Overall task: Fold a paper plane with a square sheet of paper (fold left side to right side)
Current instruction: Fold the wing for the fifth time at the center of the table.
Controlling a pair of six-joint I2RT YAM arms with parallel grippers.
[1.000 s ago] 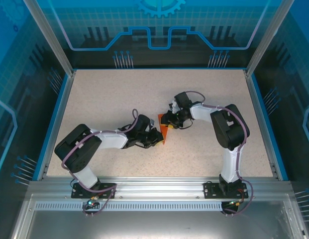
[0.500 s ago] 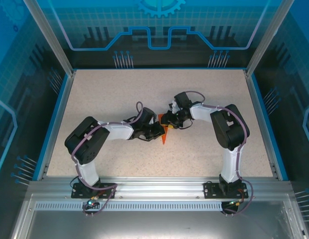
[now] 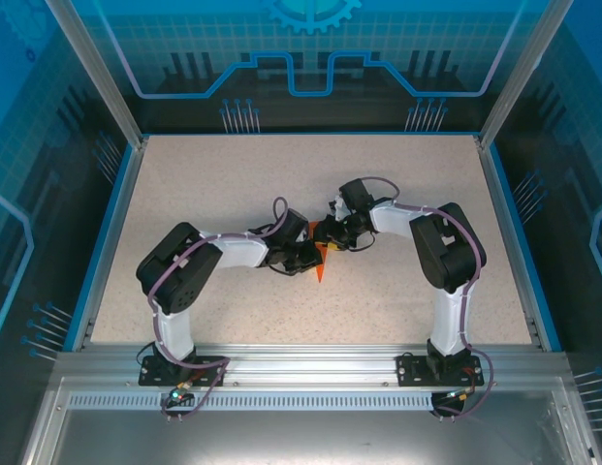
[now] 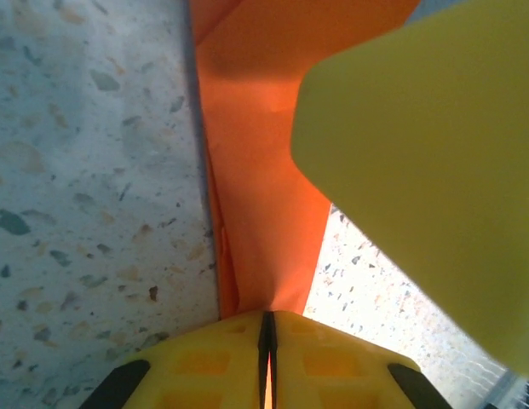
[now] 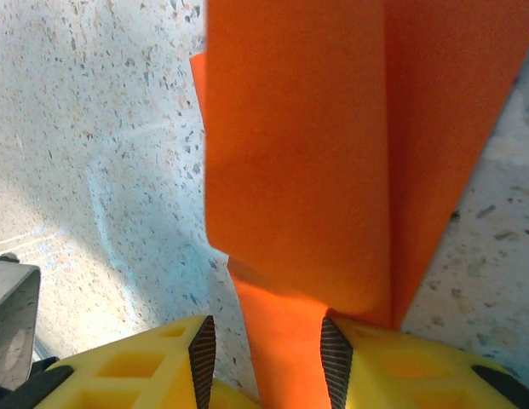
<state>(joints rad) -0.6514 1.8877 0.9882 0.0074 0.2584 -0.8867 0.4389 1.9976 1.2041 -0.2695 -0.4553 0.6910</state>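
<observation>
Clamping paper plane (image 4: 262, 204), left tool (image 4: 267, 328) low

I count two arms on my feed: one left arm (image 3: 228, 254) and one right arm (image 3: 446, 247), on two bases bolted to the near rail. That gives me two grippers, the left gripper (image 3: 308, 260) and the right gripper (image 3: 330, 235). Each wrist camera shows two yellow fingers of its own along the bottom edge, (image 4: 213, 362) on the left and (image 5: 145, 366) on the right. The left wrist view adds a third yellow finger (image 4: 417, 170) at upper right. There is one orange sheet of paper (image 3: 321, 265), a single piece, and one speckled tabletop (image 3: 397, 174)
</observation>
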